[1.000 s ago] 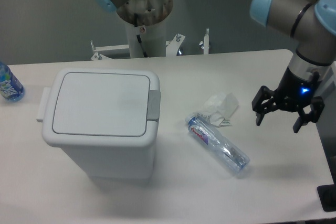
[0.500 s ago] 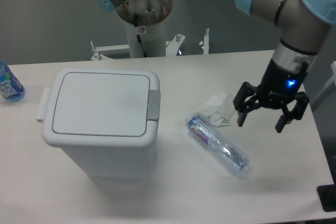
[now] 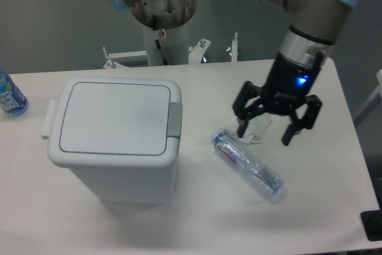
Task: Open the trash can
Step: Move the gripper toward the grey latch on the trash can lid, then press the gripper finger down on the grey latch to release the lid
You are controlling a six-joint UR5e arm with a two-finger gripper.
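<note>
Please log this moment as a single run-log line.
stage: approach | hand: open, empty, above crumpled paper | trash can: lid shut, latch untouched | bottle: lying on table

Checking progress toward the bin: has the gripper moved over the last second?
Yes. The open two-finger gripper has moved left, toward the large white plastic trash can, now over the crumpled white tissue.

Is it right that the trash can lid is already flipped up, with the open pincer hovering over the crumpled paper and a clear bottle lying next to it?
Not quite. In the camera view the trash can has its lid shut flat. The rest holds: the open pincer hovers over the crumpled paper, with the clear bottle lying beside it.
</note>
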